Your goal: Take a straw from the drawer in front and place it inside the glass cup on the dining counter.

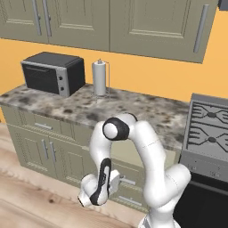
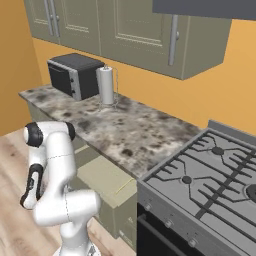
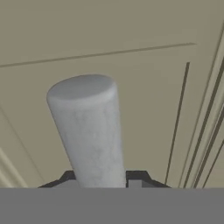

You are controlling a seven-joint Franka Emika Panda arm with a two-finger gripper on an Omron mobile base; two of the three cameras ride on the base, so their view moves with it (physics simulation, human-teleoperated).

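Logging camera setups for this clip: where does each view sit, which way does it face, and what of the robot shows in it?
Left base view: behind the arm to its left, facing forward and down at the stone counter; the white arm rises from the lower right, folded down before the open drawer.
Right base view: behind to its right, facing the same counter and the stove; arm at lower left.
Hand view: on the hand, close to an olive-grey panelled front; the gripper is shut on a pale straw.
Both base views share the toaster oven and paper towel roll.
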